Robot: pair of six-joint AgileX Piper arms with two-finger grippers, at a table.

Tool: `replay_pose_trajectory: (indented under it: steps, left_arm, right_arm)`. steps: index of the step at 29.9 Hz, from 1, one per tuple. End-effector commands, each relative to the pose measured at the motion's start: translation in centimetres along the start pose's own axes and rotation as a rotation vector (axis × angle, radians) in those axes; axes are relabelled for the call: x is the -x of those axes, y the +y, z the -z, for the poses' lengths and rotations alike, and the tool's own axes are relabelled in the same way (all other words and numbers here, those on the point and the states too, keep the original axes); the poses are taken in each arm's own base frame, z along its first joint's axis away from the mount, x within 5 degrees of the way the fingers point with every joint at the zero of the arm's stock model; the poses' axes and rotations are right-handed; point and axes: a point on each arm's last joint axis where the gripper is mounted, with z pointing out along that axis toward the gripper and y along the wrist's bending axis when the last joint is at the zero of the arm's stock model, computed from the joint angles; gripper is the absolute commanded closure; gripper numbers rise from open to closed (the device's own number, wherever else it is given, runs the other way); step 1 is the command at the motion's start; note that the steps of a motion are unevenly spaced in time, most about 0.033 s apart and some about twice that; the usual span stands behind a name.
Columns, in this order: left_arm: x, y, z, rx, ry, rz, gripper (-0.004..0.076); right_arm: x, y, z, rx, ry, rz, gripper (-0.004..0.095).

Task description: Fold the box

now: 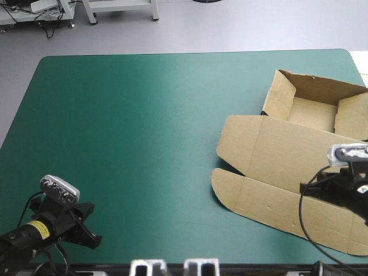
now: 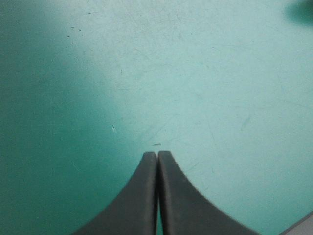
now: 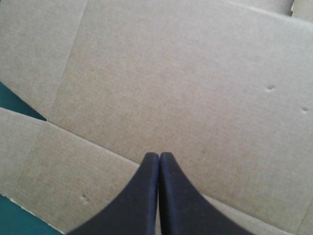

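The brown box (image 1: 287, 167) lies at the table's right side as an open tray with raised walls at the far end and its lid flat toward the front. My right gripper (image 1: 310, 188) hovers over the flat lid near the right edge, fingers shut with nothing between them. In the right wrist view the right gripper (image 3: 159, 155) points at the lid panel (image 3: 186, 88), just past a crease. My left gripper (image 1: 92, 230) hovers at the front left corner, far from the box. The left wrist view shows the left gripper (image 2: 157, 154) shut above bare teal-green cover (image 2: 195, 83).
The teal-green cover (image 1: 126, 126) is open across the left and middle of the table. The box's far wall (image 1: 322, 86) stands close to the table's far right corner. A lid flap (image 1: 230, 190) reaches toward the table's middle front.
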Motion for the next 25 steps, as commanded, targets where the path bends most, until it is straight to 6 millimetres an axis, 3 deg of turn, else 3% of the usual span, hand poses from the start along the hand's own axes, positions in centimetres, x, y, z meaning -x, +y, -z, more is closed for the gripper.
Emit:
replay_pose_trajectory:
  steps: [1, 8, 25]
  left_arm:
    - [-0.1, -0.3, 0.2, -0.017, -0.082, -0.010, 0.0734]
    - [-1.5, -0.7, -0.9, -0.053, -0.047, -0.009, 0.0734]
    - [-1.6, -0.7, -0.9, -0.055, -0.043, -0.010, 0.0734]
  right_arm:
    - [-1.4, 0.4, -0.1, -0.017, -0.084, 0.003, 0.0917]
    - [-5.2, 1.4, -1.7, 0.029, -0.036, 0.106, 0.0917]
    - [-5.5, 3.7, -1.7, 0.215, -0.082, 0.337, 0.0917]
